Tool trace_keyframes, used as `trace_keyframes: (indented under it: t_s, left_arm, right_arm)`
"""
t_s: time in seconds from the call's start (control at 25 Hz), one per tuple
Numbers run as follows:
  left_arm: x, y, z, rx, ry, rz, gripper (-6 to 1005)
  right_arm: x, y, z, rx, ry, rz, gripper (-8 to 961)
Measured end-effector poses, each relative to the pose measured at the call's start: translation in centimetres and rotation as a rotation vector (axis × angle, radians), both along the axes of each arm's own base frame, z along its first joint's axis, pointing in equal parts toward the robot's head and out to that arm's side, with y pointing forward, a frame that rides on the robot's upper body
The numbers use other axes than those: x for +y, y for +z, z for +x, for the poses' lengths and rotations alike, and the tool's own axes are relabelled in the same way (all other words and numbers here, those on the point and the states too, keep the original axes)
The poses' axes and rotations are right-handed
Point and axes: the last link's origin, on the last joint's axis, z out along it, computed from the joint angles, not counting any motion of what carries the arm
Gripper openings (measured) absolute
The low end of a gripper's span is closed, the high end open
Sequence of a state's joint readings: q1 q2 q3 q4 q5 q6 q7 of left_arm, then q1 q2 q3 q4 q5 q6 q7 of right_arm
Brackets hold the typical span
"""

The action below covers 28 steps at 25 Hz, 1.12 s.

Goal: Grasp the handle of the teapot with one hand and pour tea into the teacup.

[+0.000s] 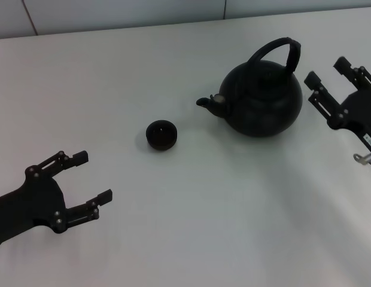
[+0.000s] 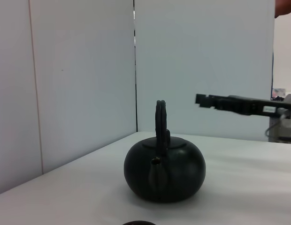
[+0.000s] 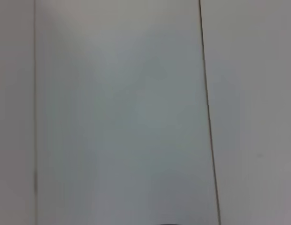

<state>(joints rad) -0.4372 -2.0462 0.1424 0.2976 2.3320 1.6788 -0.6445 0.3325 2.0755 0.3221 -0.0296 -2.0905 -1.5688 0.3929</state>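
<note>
Beside the teapot (image 1: pixel 262 101) — right end effector (image 1: pixel 326 73) spread, left end effector (image 1: pixel 93 176) spread, parked.

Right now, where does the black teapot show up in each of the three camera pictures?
Head view: teapot right of centre, spout toward the teacup.
Left wrist view: teapot low centre, spout facing the camera.
Right wrist view: not in it.
Shared landmark: the open right gripper beside the teapot's handle.
</note>
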Motion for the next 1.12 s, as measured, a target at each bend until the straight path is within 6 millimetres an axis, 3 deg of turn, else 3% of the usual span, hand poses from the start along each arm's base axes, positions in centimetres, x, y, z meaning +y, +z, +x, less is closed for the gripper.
trace_keyframes:
  t_s: [0.4,0.8,1.12]
  left_arm:
    - [0.1,-0.1,-0.1,0.013,0.005,0.000,856]
    - [0.3,-0.2,0.0,0.015,0.002,-0.002,856]
    - [0.3,-0.2,0.0,0.016,0.001,-0.005,856]
  right_arm:
    - [-2.4,1.0,0.7,-0.041,0.131,-0.361,721]
    - [-1.2,2.2,-0.1,-0.181,0.217,-0.616,773]
    - [-0.1,3.2,0.0,-0.222,0.211,-0.649,793]
